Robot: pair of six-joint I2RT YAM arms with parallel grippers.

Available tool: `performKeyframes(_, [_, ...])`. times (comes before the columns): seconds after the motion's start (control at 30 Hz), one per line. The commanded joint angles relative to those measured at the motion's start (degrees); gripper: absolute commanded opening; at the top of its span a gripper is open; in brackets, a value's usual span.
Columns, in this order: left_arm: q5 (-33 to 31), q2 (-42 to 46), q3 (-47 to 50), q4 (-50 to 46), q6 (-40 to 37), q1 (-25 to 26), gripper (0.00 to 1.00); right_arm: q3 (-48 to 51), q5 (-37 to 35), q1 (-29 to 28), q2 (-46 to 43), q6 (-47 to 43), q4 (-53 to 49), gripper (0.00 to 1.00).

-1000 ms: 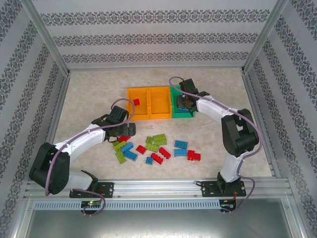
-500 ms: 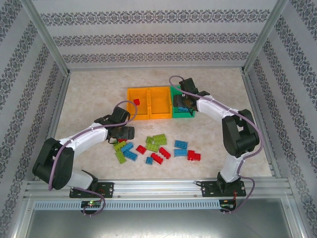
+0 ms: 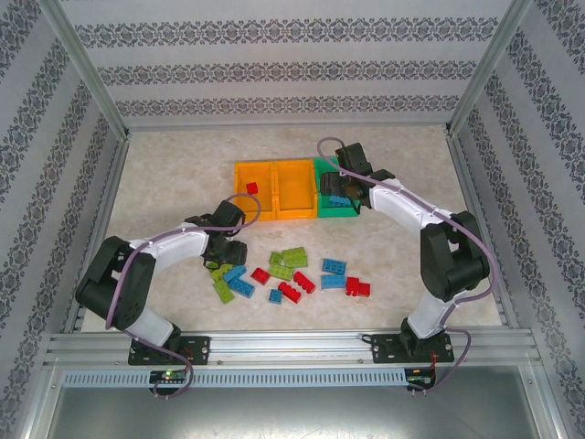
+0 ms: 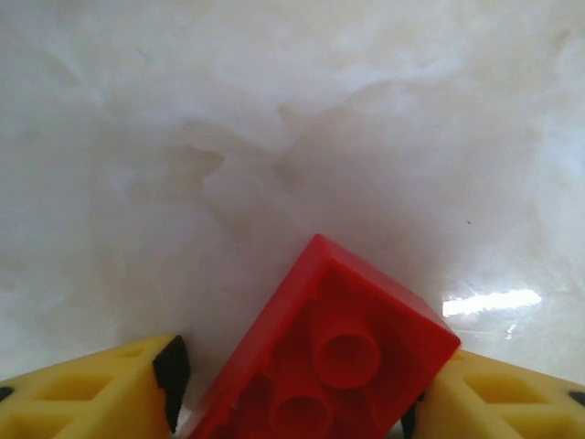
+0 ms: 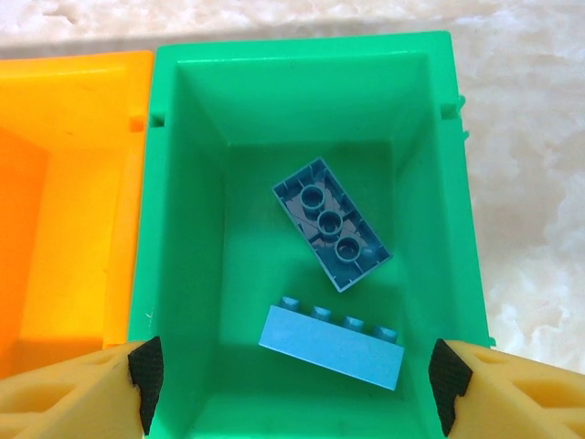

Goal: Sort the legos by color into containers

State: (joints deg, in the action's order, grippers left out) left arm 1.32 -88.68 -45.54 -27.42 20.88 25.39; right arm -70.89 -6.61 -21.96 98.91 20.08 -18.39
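An upside-down red lego [image 4: 338, 347] lies on the table between the yellow fingers of my left gripper [image 4: 292, 389]. The jaws stand open around it: the right finger touches its corner, the left pad is a little apart. From above, the left gripper [image 3: 222, 253] sits low at the left end of the scattered legos [image 3: 294, 274]. My right gripper [image 5: 295, 375] hangs open and empty above the green bin [image 5: 302, 50]. Two blue legos lie in that bin, one upside down [image 5: 331, 222] and one on its side [image 5: 331, 347]. The left orange bin [image 3: 239, 203] holds one red lego [image 3: 251, 187].
The second orange bin [image 3: 294, 187] stands between the left orange bin and the green bin [image 3: 334, 212]. Lime green [image 3: 294, 256], blue [image 3: 334, 266] and red [image 3: 295, 292] bricks lie scattered in front of the bins. Aluminium frame posts and patterned walls border the table.
The left gripper has drawn back and dropped over the red lego, which now sits between its fingers. The right gripper has shifted slightly back and right over the green bin, uncovering a blue lego inside.
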Motion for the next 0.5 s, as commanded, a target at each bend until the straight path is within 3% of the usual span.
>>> performKeyframes(0.0, [0.7, -1.1, -1.4, -0.3, -1.0, 0.3, 0.59, 0.7, 0.1, 0.1, -1.9, 0.9, -0.1, 0.8])
performKeyframes(0.33, [-0.7, -2.3, -3.7, -0.5, -0.8, 0.3, 0.31, 2.5, -0.1, 0.2, -3.1, 1.1, 0.2, 0.8])
performKeyframes(0.47, [-0.8, -1.4, -4.6, -0.4, 0.1, 0.3, 0.25, 4.0, -0.5, 0.1, -4.9, 0.7, 0.2, 0.8])
